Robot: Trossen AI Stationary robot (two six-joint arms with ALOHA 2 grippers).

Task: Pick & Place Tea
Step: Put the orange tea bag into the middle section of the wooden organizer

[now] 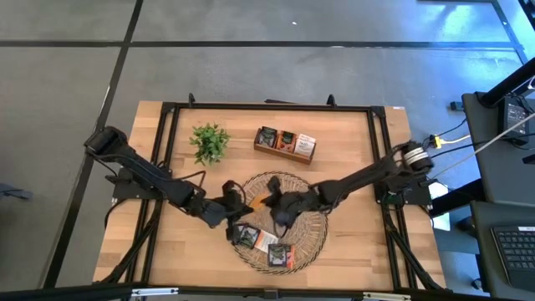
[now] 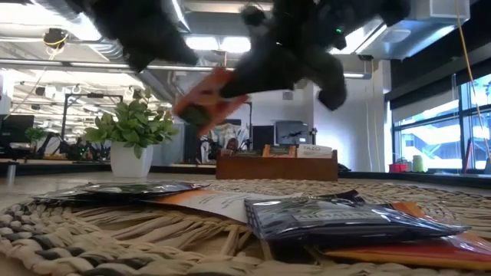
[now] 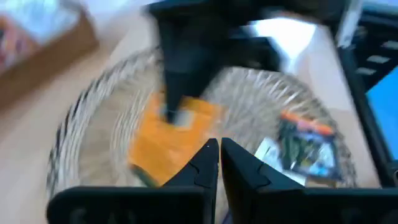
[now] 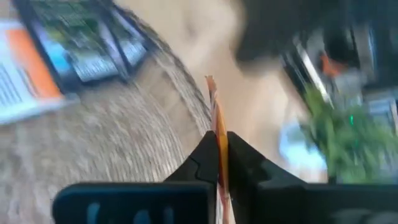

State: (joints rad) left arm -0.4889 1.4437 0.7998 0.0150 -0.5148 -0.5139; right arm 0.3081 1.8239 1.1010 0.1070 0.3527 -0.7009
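The round woven tray (image 1: pixel 308 238) lies at the table's middle front. Several tea sachets (image 1: pixel 266 244) lie flat on it, and they fill the front of the low view (image 2: pixel 337 218). One orange tea sachet (image 2: pixel 201 101) hangs above the tray, with my right gripper (image 4: pixel 219 146) shut on it. In the high view this sachet (image 1: pixel 259 199) shows between the two grippers. My left gripper (image 3: pixel 219 155) is shut on nothing, just to the sachet's left over the tray's left rim (image 1: pixel 230 205). My right gripper pinches the orange sachet between its two fingers at one end (image 2: pixel 227 81). In the right wrist view the sachet stands edge-on between the fingers (image 4: pixel 215 124). The fingers slant down from the table's right. The sachet hangs tilted, clear of the tray.
A brown wooden box (image 1: pixel 284 144) with sachets standing in its compartments sits behind the tray. A small green plant (image 1: pixel 209 142) in a white pot stands at the far left. Bare wood lies to the left and right of the tray.
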